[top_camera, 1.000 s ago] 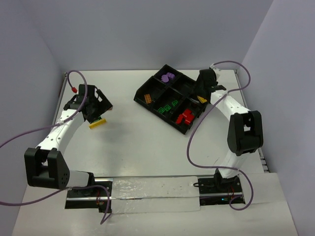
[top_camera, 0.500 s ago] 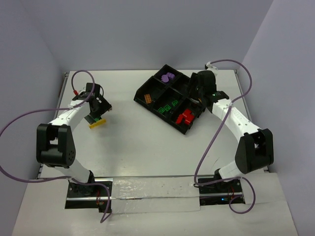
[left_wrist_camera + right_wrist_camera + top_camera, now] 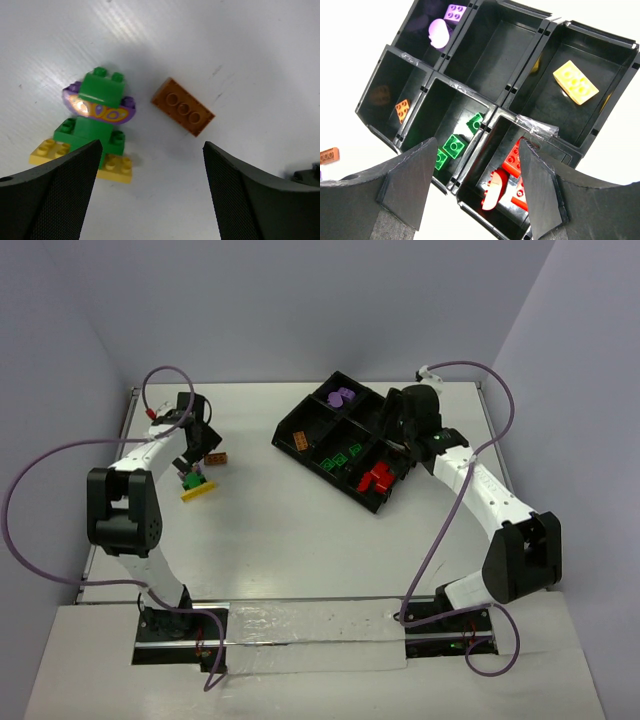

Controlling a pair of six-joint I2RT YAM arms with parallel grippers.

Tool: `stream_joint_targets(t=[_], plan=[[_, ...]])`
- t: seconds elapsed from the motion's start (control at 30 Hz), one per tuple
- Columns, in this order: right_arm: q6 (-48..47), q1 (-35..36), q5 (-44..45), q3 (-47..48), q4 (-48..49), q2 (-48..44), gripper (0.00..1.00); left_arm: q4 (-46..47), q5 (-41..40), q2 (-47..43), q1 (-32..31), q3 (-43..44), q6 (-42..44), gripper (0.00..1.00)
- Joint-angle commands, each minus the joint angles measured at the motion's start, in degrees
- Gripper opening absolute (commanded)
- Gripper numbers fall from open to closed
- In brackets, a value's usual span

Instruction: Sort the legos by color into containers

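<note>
The left gripper hangs open over a brown brick and a green-purple-yellow brick stack, left of frame. The right gripper, jaws apart and empty, is above the black divided tray.

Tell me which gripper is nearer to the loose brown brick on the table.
Left. The left gripper hovers open just above the brown brick. The right gripper is far across the table, over the black divided tray.
</note>
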Motion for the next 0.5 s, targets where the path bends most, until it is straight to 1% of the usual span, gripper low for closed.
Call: stream_joint_targets(t=[0.0,0.1,0.3,0.47], plan=[[-0.1,0.6,1.2,-0.4,0.5,-2.0,0.73,-1.5,-4.1,2.7,-3.0,6.6,4.2,0.89],[-0.2,0.9,1.1,-0.3,0.2,-2.0,0.73,-3.0,-4.9,5.0,-3.3,9.0,2.8,0.89],[-0.7,1.1,1.5,-0.3,-0.5,-2.3,0.73,-7.8,-5.8,12.5,-5.5,15.9,-3.4,0.89],[-0.8,1.1,1.6,-0.4,-1.0,-3.0,0.73,-9.8,-4.2,16.8,-5.9,20.3,-6.7,0.89]])
